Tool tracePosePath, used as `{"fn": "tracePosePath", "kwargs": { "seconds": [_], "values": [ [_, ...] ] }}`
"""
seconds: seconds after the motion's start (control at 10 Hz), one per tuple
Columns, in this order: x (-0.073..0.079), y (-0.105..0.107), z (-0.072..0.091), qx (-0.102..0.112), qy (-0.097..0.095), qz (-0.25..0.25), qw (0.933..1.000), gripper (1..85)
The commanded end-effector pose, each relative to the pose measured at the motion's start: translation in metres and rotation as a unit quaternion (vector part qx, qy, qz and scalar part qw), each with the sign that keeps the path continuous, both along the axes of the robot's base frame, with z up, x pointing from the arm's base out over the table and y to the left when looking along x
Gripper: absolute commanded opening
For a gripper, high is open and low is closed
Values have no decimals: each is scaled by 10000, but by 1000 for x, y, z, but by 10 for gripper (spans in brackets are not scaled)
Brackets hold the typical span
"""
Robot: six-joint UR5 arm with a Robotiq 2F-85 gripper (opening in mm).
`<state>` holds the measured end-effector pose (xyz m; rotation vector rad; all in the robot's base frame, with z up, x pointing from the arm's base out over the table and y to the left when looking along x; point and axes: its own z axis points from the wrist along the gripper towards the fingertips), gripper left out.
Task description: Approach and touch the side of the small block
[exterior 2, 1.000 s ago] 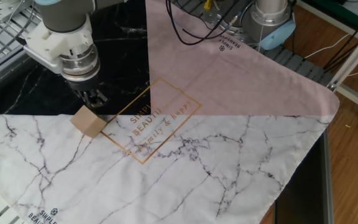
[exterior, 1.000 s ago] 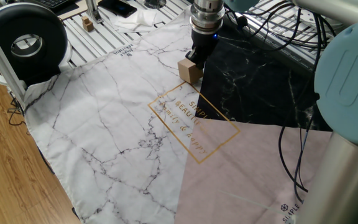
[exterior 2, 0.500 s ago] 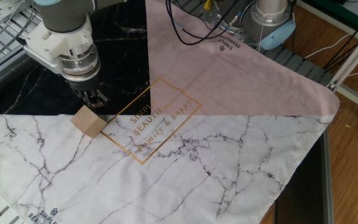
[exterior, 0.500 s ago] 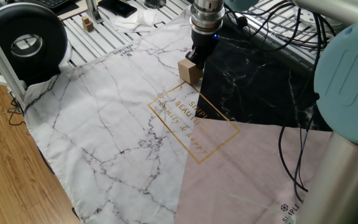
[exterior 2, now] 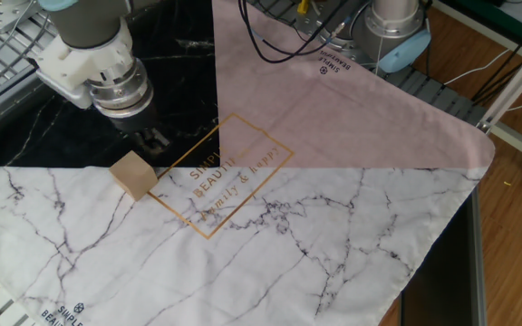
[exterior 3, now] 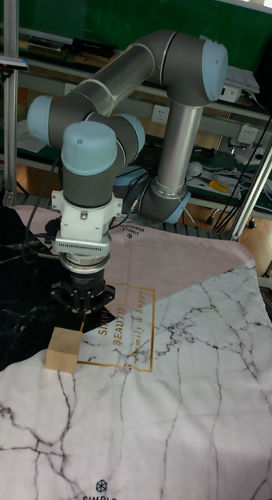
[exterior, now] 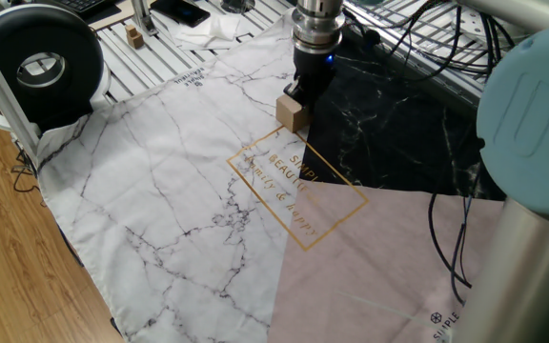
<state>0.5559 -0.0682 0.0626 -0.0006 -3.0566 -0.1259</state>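
The small block (exterior: pixel 293 114) is a tan wooden cube standing on the marbled cloth (exterior: pixel 189 181), at the seam between its white and black panels, beside the gold lettering. It also shows in the other fixed view (exterior 2: pixel 134 174) and in the tall view (exterior 3: pixel 64 348). My gripper (exterior: pixel 299 92) points straight down just behind the block, on the black-panel side. Its fingers (exterior 2: pixel 155 141) look pressed together with nothing held between them. The fingertips are at the block's upper corner; I cannot tell whether they touch it. In the tall view the gripper (exterior 3: pixel 83 309) hangs just above and right of the block.
A black round device (exterior: pixel 36 62) sits at the cloth's left corner. A tiny tan block (exterior: pixel 134 38) stands far off on the slatted table. Cables (exterior: pixel 427 38) trail over the black panel. The arm's base (exterior 2: pixel 397 32) is beyond the pink panel.
The gripper has slid a little sideways along the block's far side. The block has turned and shifted slightly on the cloth.
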Motion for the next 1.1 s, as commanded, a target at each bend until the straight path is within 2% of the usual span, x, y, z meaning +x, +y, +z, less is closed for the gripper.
{"fn": "tracePosePath", "kwargs": {
  "seconds": [0.0,0.1,0.2,0.3,0.4,0.5,0.7,1.0],
  "values": [
    [-13,13,12,167,306,-258,9991,10],
    [2,16,16,172,42,-315,9993,10],
    [26,11,19,11,-381,-286,9989,10],
    [45,-2,24,-278,-699,-220,9969,10],
    [50,-4,29,-369,-768,-262,9960,10],
    [52,-1,32,-345,-779,-334,9958,10],
    [59,1,32,-287,-923,-329,9948,10],
    [61,2,31,-280,-939,-315,9947,10]
  ]
}}
